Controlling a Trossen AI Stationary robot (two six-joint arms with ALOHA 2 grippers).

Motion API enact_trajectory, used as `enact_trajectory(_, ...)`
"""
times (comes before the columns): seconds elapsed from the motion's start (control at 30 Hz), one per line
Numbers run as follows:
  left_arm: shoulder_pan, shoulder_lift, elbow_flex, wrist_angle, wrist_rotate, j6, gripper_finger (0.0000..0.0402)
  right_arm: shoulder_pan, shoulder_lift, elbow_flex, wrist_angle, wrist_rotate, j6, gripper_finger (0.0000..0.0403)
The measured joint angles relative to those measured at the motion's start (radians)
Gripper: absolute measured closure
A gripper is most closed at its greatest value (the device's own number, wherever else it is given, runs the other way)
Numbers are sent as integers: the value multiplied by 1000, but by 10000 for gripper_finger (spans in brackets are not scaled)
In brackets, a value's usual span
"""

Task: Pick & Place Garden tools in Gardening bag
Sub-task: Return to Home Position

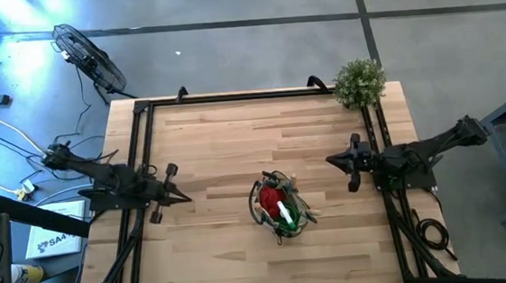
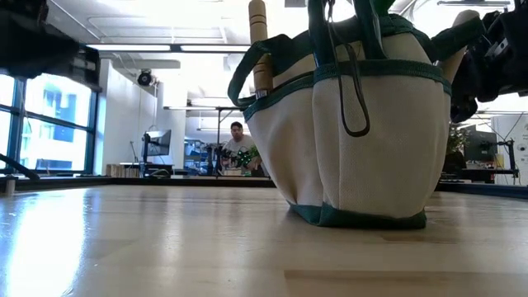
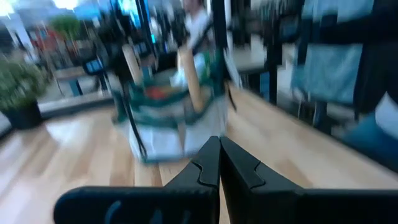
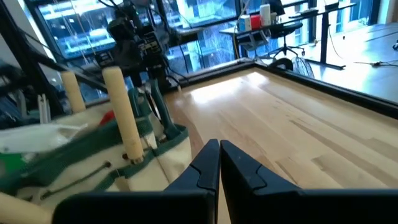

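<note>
**Tools Packed, Both Grippers Closed on Nothing**

We found the gardening bag standing upright on the wooden table, roughly midway between the two arms and on the half away from the bushy plant at the far right corner. From above we made out a red cone-shaped piece inside the bag, with a green-and-white spray bottle just beside it. A pale trowel handle stuck up past the green-trimmed rim, and a second handle rose behind it.

The left gripper sat over the table's left side, pointed toward the bag but apart from it. Its fingers were pressed together with nothing between them. The right gripper hung over the right side, also clear of the bag, and its fingers were likewise clenched and empty.

Across the table, in the room beyond, we saw a person seated at a desk.
</note>
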Motion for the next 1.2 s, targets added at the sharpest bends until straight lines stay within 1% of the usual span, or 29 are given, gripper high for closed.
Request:
enact_trajectory(0.07,0,-67,0,3,0,0,401,0,-29,0,0,0,0,399)
enact_trajectory(0.1,0,-77,0,12,-1,0,401,0,-47,0,0,0,0,399)
enact_trajectory(0.13,0,-69,4,31,-5,1,402,0,-68,0,0,0,0,399)
enact_trajectory(0.33,0,-69,35,18,-6,2,401,0,-189,0,9,5,0,399)
enact_trajectory(0.47,0,-68,35,23,-10,2,402,-1,-183,0,47,4,0,399)
enact_trajectory(0.53,0,-68,36,-3,-11,1,401,-1,-181,0,23,2,0,399)
enact_trajectory(0.77,0,-68,39,-58,-8,1,401,-1,-177,0,30,1,0,399)
enact_trajectory(1.2,0,-68,40,-63,-8,0,401,-1,-176,0,29,0,0,399)
